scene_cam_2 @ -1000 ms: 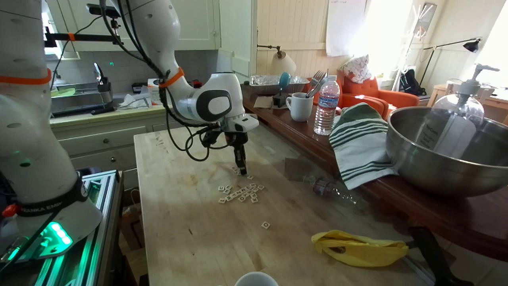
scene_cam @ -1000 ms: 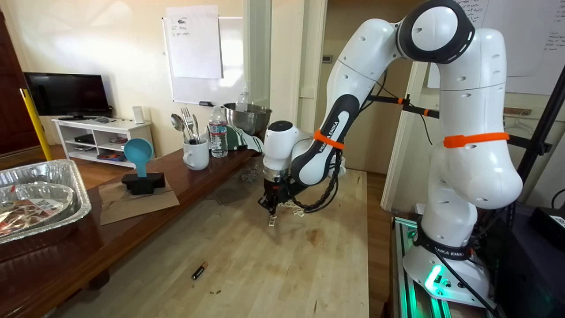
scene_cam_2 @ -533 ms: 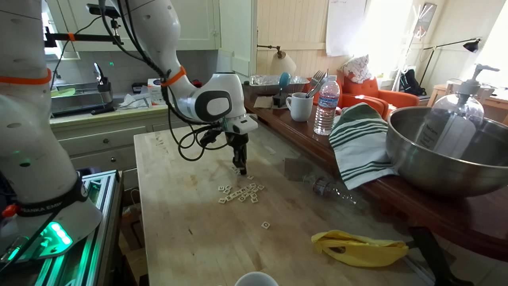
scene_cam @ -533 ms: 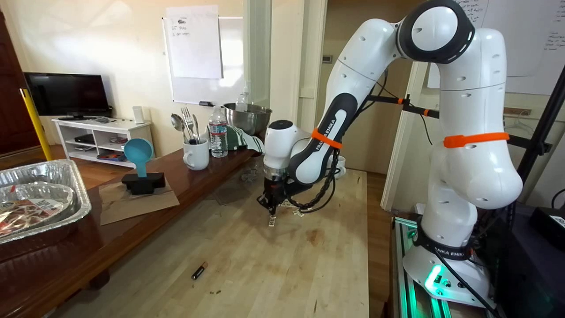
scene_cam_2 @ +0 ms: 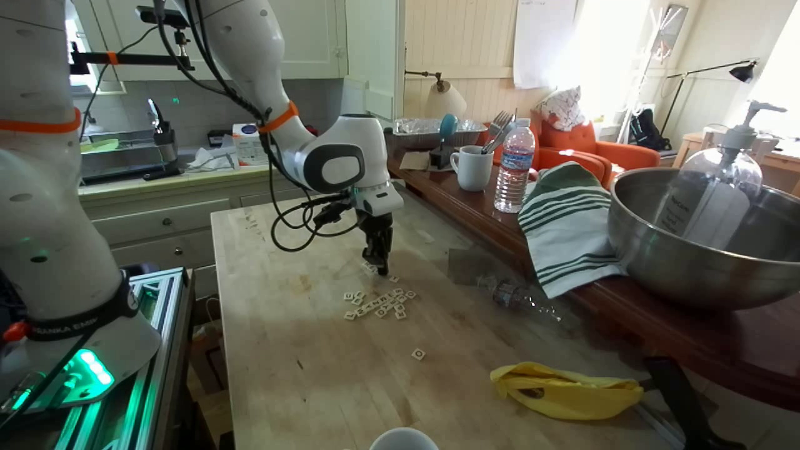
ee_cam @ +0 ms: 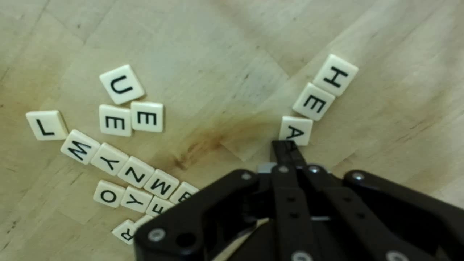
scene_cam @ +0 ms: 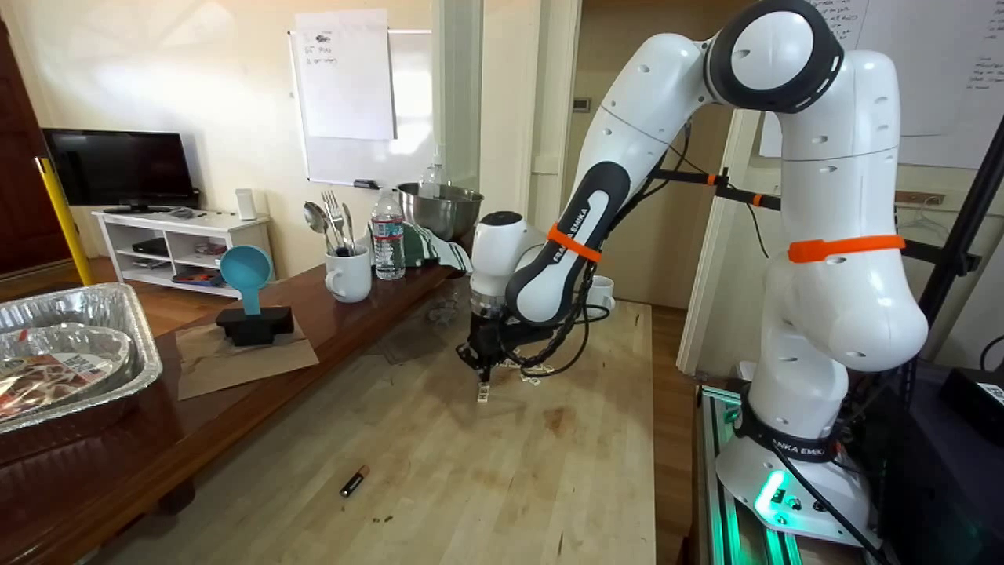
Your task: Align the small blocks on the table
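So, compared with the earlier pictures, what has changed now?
The forearm has swung left in an exterior view, uncovering more of a white mug; the gripper has turned slightly, nearly in place. Nothing was taken hold of or let go: the gripper stays shut. The small blocks show no clear shift; the battery lies as before.

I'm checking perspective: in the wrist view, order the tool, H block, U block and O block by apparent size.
1. Tool
2. H block and U block: too alike to rank
3. O block
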Controlling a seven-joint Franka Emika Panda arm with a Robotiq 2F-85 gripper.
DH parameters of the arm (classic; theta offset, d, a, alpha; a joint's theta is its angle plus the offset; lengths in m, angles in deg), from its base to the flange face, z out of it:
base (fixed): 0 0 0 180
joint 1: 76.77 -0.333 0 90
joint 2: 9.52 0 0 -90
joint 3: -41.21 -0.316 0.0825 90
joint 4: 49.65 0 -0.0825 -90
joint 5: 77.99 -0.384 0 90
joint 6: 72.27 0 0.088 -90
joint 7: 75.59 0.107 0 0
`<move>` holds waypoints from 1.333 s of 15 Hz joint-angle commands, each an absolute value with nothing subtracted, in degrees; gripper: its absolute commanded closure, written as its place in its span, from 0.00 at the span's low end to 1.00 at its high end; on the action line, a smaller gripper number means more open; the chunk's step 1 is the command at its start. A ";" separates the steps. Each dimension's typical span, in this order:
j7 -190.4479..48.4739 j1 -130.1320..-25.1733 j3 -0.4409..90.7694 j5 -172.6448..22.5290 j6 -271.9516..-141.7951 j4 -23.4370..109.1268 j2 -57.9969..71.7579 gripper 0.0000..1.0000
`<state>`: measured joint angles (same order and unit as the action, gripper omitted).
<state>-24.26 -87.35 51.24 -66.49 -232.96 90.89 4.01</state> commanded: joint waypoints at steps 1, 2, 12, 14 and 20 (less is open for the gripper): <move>-22.13 -86.64 49.74 -70.22 -232.61 91.90 4.40 1.00; -22.25 -86.51 49.47 -71.03 -232.66 91.98 4.32 1.00; -21.20 -86.01 49.09 -74.57 -232.73 92.63 3.34 1.00; -20.21 -86.24 49.59 -73.74 -232.82 93.04 2.40 1.00; -18.26 -86.19 50.43 -72.18 -233.46 94.34 0.32 1.00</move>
